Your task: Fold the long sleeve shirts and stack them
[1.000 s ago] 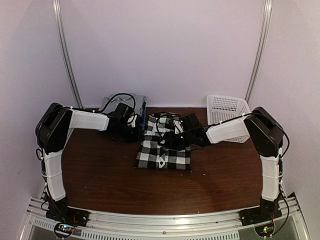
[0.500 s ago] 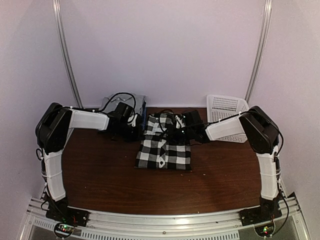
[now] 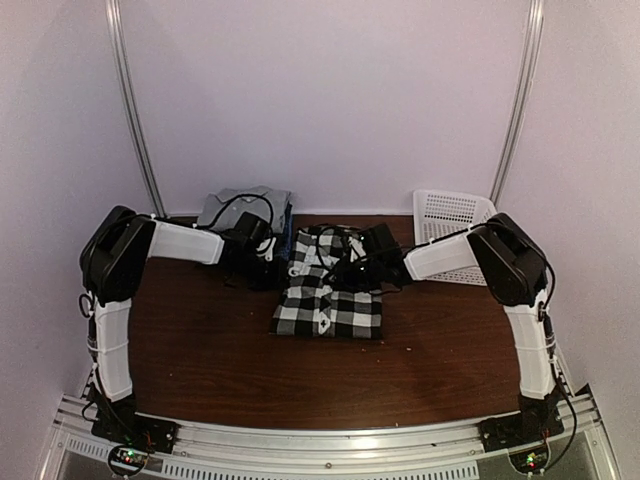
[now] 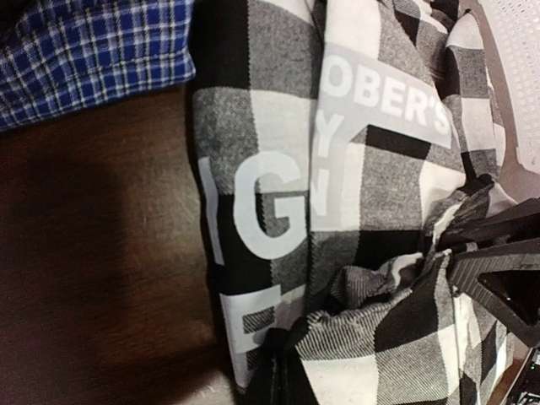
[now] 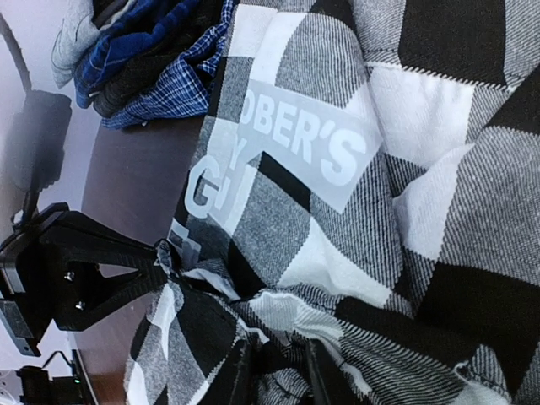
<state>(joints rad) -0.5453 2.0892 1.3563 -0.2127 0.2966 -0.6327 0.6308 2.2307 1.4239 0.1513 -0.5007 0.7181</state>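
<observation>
Past the checked shirt point(image 3: 328, 300) — stacked shirts point(image 3: 245, 203), partly hidden.

Right gripper point(image 3: 350, 270) pulled back along black-and-white checked cloth shirt point(image 3: 330, 305) toward its collar, jaws narrowed onto fabric, left arm point(image 3: 185, 240) leaned rightward

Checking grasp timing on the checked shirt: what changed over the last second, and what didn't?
The right gripper moved a little from the checked shirt's middle toward its collar end and closed on a bunch of cloth there. The left arm's elbow shifted slightly inward. Unchanged: left gripper pinched on the shirt's left edge, shirt's near half flat, shirt pile and basket at the back.
</observation>
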